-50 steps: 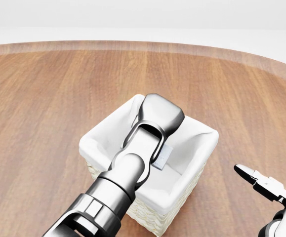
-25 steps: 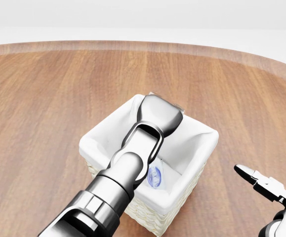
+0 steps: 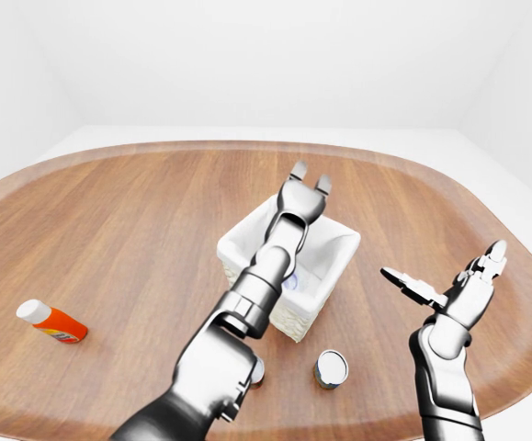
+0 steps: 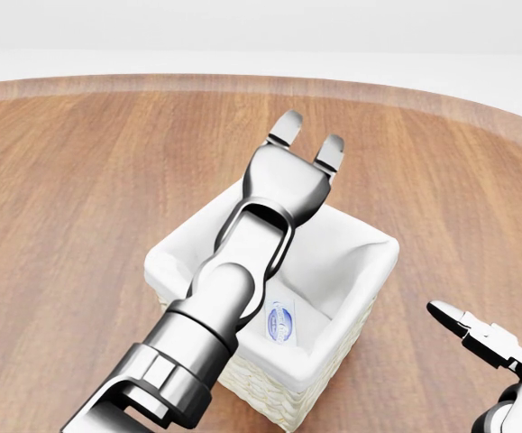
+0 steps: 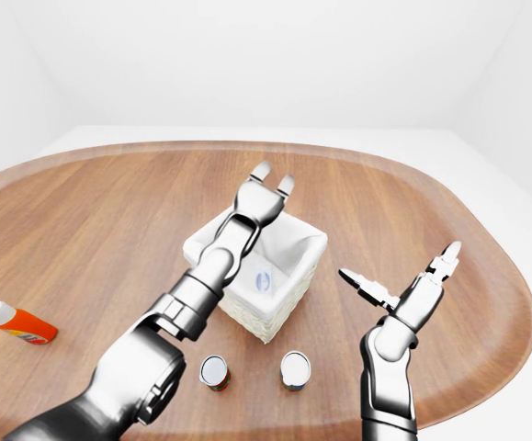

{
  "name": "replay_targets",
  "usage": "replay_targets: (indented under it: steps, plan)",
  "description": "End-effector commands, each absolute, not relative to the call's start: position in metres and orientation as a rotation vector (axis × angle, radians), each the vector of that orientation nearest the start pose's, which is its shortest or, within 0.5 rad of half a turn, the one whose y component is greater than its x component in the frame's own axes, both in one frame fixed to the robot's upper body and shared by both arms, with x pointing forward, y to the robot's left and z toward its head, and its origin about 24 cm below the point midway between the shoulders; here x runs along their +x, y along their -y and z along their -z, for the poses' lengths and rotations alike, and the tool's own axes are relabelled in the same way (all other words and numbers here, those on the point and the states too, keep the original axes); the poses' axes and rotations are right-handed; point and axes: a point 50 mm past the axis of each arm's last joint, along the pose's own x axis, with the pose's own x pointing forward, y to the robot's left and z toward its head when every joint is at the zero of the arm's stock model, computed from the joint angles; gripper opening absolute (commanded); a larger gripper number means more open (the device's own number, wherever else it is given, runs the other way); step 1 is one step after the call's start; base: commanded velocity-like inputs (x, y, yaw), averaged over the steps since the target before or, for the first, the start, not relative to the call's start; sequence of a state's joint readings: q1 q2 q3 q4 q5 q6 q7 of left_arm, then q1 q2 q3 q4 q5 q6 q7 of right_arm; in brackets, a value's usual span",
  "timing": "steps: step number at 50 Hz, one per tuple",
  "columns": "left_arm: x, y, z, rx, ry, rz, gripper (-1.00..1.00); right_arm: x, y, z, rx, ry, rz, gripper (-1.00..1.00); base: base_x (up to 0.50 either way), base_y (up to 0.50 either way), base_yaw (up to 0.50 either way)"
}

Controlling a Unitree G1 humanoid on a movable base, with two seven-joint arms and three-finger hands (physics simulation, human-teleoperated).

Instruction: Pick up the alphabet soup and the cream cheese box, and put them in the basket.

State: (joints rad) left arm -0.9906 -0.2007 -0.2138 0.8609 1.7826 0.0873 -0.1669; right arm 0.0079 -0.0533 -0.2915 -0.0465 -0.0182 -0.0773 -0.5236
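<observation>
The white-lined wicker basket (image 4: 373, 242) stands mid-table. The cream cheese box (image 4: 280, 323) lies inside it on the liner, its blue oval label facing up. My left hand (image 4: 307, 142) hovers over the basket's top rim, open, with nothing in its fingers. My right hand (image 5: 401, 266) is raised to the right of the basket, fingers spread open and empty. Two small cans (image 5: 214, 371) (image 5: 295, 369) stand on the table below the basket in the right-eye view. I cannot tell which of them is the alphabet soup.
An orange bottle with a white cap (image 3: 52, 322) stands upright far to the left. The round wooden table (image 3: 137, 211) ends in a curved edge near the right hand.
My left hand has lifted out of the basket and opened its fingers. The cream cheese box, earlier under the hand, now lies free on the basket floor. The right hand stayed put.
</observation>
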Motion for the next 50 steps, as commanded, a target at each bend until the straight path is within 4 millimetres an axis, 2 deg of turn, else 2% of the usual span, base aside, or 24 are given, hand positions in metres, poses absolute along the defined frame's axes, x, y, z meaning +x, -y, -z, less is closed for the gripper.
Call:
replay_targets:
  steps: [1,14,15,24,37,50]
  plan:
    - [0.373,0.013,-0.168,1.915,0.34,0.232,1.0,0.228,0.252,-0.063,-0.059,0.143,0.81,1.0,0.0,0.0,0.0]
    - [0.374,0.001,-0.203,1.783,0.489,0.054,1.0,0.227,0.252,-0.063,-0.059,0.144,0.812,1.0,0.0,0.0,0.0]
    - [0.371,-0.003,-0.212,1.746,0.534,-0.001,1.0,0.227,0.252,-0.063,-0.059,0.144,0.812,1.0,0.0,0.0,0.0]
    - [0.366,-0.03,-0.239,1.512,0.58,-0.098,1.0,0.227,0.252,-0.064,-0.06,0.144,0.812,1.0,0.0,0.0,0.0]
    - [0.358,-0.058,-0.25,1.401,0.594,-0.155,1.0,0.227,0.252,-0.063,-0.062,0.145,0.81,1.0,0.0,0.0,0.0]
    - [0.346,-0.08,-0.26,1.365,0.62,-0.226,1.0,0.228,0.252,-0.062,-0.063,0.143,0.81,1.0,0.0,0.0,0.0]
